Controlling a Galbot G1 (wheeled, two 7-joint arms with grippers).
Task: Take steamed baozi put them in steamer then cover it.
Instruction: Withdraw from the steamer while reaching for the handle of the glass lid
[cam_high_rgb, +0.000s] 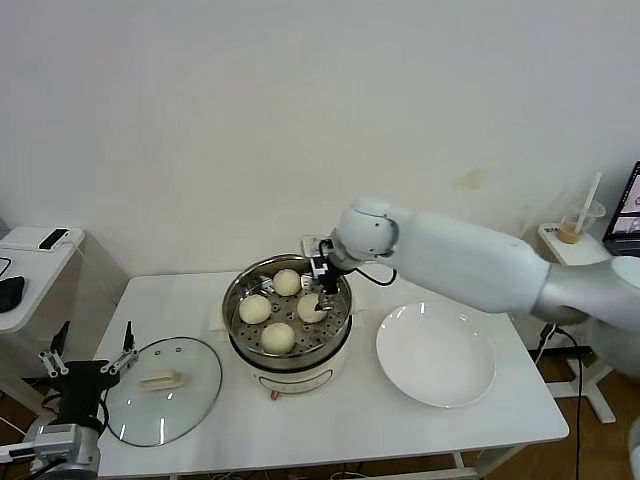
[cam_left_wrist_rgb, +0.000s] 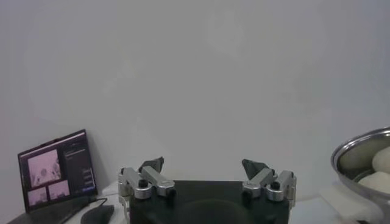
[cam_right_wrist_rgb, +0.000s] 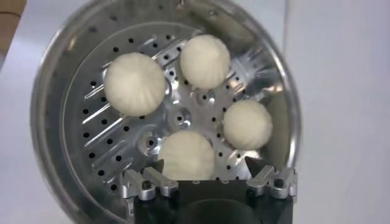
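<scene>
Baozi: all four sit in steamer on table. Right hand spread wide, empty, apparently just above one bun. Cover lies beside steamer; left hand wide apart, empty.

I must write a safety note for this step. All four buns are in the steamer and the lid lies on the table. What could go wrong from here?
1. The right hand hangs open just above the nearest baozi; lifting off at a slant might nudge it or catch the steamer rim.
2. The cover lies flat beside the left hand; its low handle may slip when gripped.
3. The glass cover, set down off-centre, could sit tilted on the rim.
</scene>
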